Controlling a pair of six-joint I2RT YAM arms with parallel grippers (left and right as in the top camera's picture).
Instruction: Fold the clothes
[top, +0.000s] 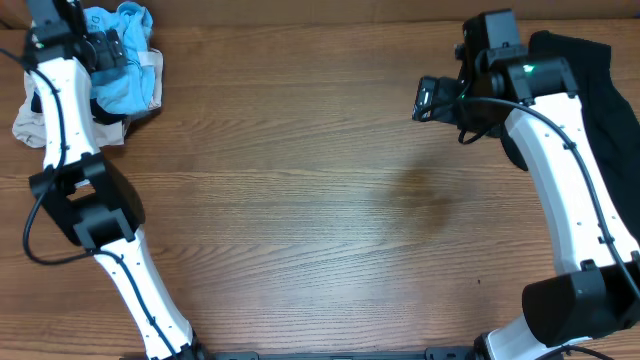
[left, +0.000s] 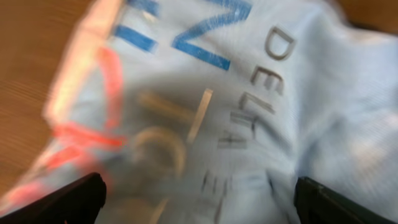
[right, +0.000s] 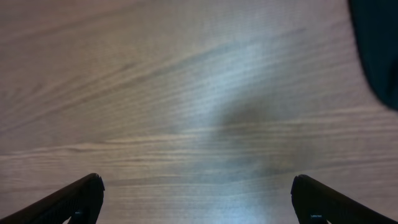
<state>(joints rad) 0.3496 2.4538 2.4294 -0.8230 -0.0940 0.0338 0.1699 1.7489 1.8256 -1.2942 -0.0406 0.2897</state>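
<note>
The light blue T-shirt (top: 125, 65) lies in a crumpled heap at the far left corner of the table (top: 300, 220), and every place below is taken from that heap. The left gripper (left: 199, 202) hangs directly above it with its jaws spread wide, one finger to each side of the wrinkled chest print and nothing pinched between them. The wrist view is blurred, so I cannot tell whether the tips touch the cloth. A pale cloth (top: 28, 122) pokes out from under the heap on its left, touching it. The right gripper (top: 432, 100) is well apart from the heap, far off to its right, likewise wide and empty over bare wood. The black garment (top: 595, 90) lies further right again, at the opposite edge, just beside that arm. The chief risk, as I judge it, is a blind pinch into the middle of the heap. The folds are bunched, so the jaws could take several layers at once, or catch the pale cloth beneath, and a lift would then raise a tangled bundle instead of a shirt that can be spread. The heap also sits close to the table's corner, so a pull away from the centre could drag it over the edge. With the other arm so distant, a one-handed lift would leave the shirt dangling unsupported. No basket, box or bin shows in any view; the clothes lie straight on the wood.
</note>
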